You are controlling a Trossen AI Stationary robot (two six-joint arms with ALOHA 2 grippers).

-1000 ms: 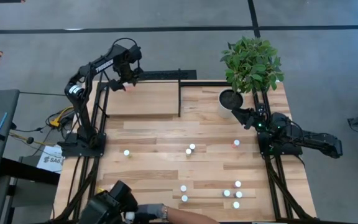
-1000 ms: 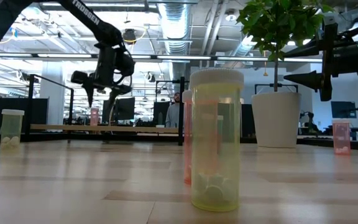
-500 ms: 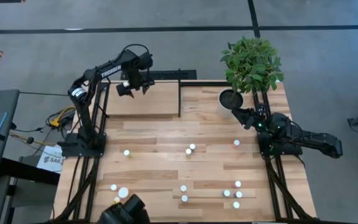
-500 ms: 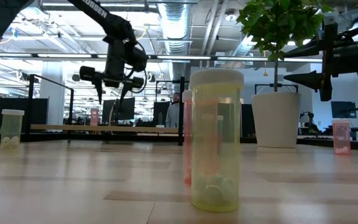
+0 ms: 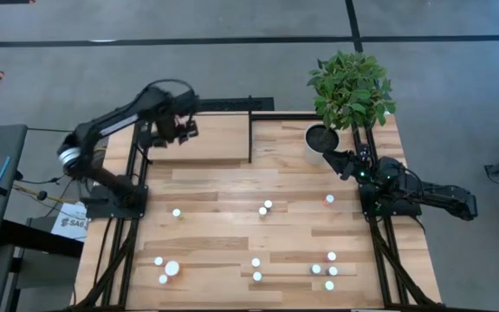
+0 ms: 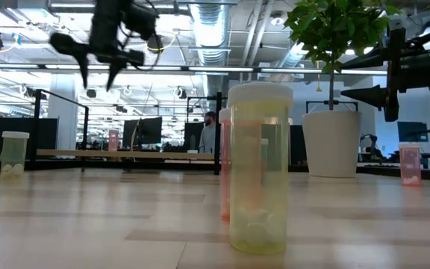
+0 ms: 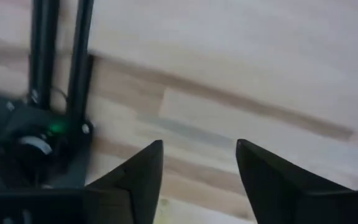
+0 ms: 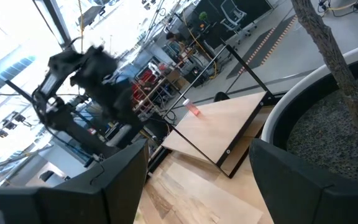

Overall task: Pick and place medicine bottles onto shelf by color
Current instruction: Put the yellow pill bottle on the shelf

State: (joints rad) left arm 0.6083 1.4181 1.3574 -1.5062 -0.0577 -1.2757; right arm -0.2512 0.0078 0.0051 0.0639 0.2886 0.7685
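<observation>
The shelf (image 5: 199,139) is a light-wood board in black rods at the table's far left. One pink bottle (image 6: 113,140) stands on it, also seen in the right wrist view (image 8: 193,110). My left gripper (image 5: 178,132) hangs open and empty high above the shelf (image 6: 97,69); its wrist view (image 7: 199,163) shows only wood between the fingers. My right gripper (image 5: 332,159) is open and empty beside the plant pot. Small white-capped bottles stand upright on the table: one at the left (image 5: 177,212), two at the middle (image 5: 268,204), a red one (image 5: 329,199) and a larger white one (image 5: 172,269).
A white pot with a green plant (image 5: 321,139) stands at the far right, right by my right gripper. Several bottles cluster near the front right (image 5: 331,269) and front middle (image 5: 256,269). A yellow bottle (image 6: 258,168) stands close before the low camera.
My left gripper has risen well above the shelf and swung toward the table's near edge, staying open. A person's hand at the near edge has withdrawn, and three bottles, one of them larger and white, now stand at the near left.
</observation>
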